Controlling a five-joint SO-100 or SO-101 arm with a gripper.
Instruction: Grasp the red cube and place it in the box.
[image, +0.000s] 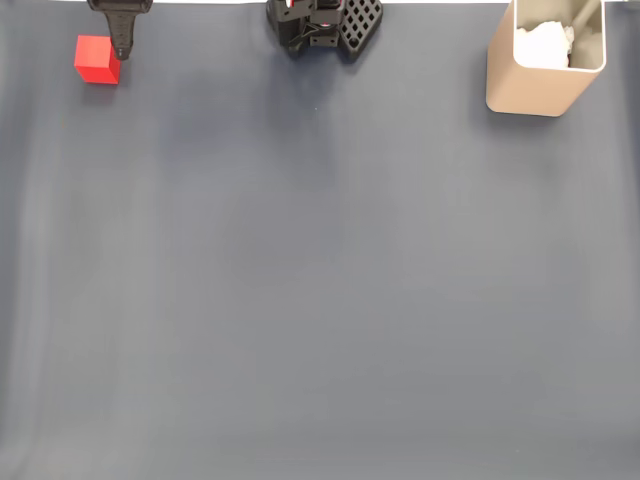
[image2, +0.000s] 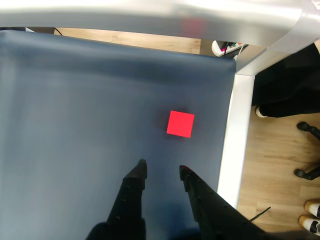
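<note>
A: Fixed view — where is the red cube (image: 97, 59) sitting?

B: It is resting on the dark grey surface (image: 320, 300) near the top left corner, with a black part of the arm (image: 121, 25) overlapping its right edge. The box (image: 543, 68) is standing upright at the top right, well apart from it, holding something white and crumpled (image: 545, 45). The arm's base (image: 323, 25) is sitting at top centre.

A: Wrist view — how is the claw (image2: 161, 171) standing?

B: Its two black fingers (image2: 131, 195) are standing apart with nothing between them. The red cube (image2: 180, 124) is lying ahead of the tips, not touching them, near the surface's white right edge (image2: 235, 135). Wooden floor (image2: 272, 165) is showing beyond.
</note>
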